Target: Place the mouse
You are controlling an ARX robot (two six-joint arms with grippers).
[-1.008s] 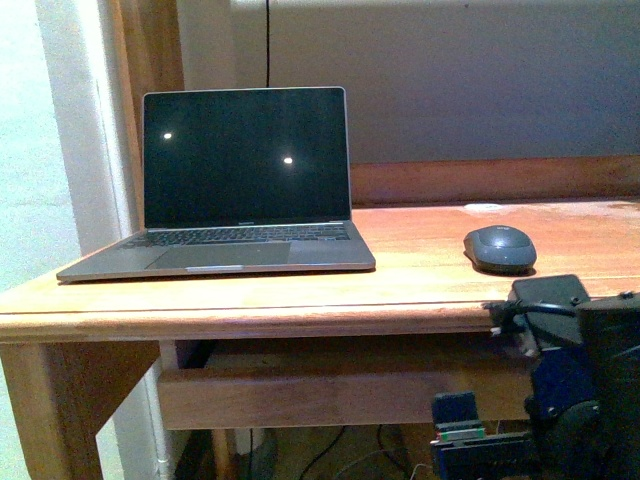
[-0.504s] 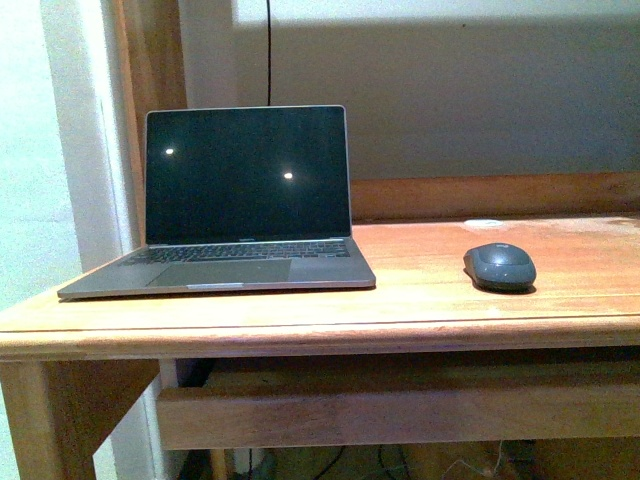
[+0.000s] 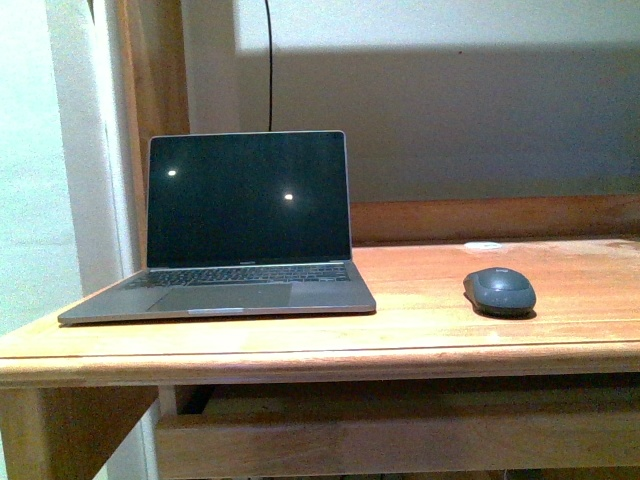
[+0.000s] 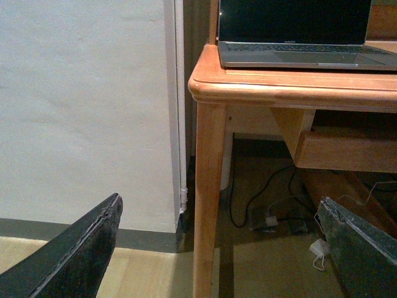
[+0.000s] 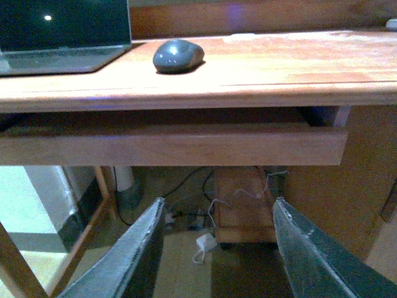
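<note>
1. The mouse (image 3: 499, 291) is sitting flat on the bench (image 3: 420, 330), toward the right end and a bit back from the front edge. Dark grey, rounded dome, nothing touching it. My right wrist camera sees it too (image 5: 178, 55), from just above the bench top.

2. Well apart from it to the left there's an open laptop (image 3: 245, 225) with a black screen, just two little light reflections on it. Its base runs close to the bench's left front corner.

3. Behind the mouse, near the back edge of the bench, there's a small white round disc (image 3: 483, 245) lying flat. Too small to say more about it.

4. A wooden back rail (image 3: 495, 218) runs along the rear edge, with a dark cable (image 3: 269, 65) hanging down the wall above the laptop.

5. My right gripper (image 5: 214, 248) is down below bench level with the jaws spread wide, holding nothing. Between the fingers (image 5: 133, 261) I just see floor and some cables under the bench.

6. My left gripper (image 4: 220, 248) is also low, spread wide and empty, off by the bench's left front leg (image 4: 208, 198), next to the pale wall.

7. Neither gripper shows up in the front camera.
</note>
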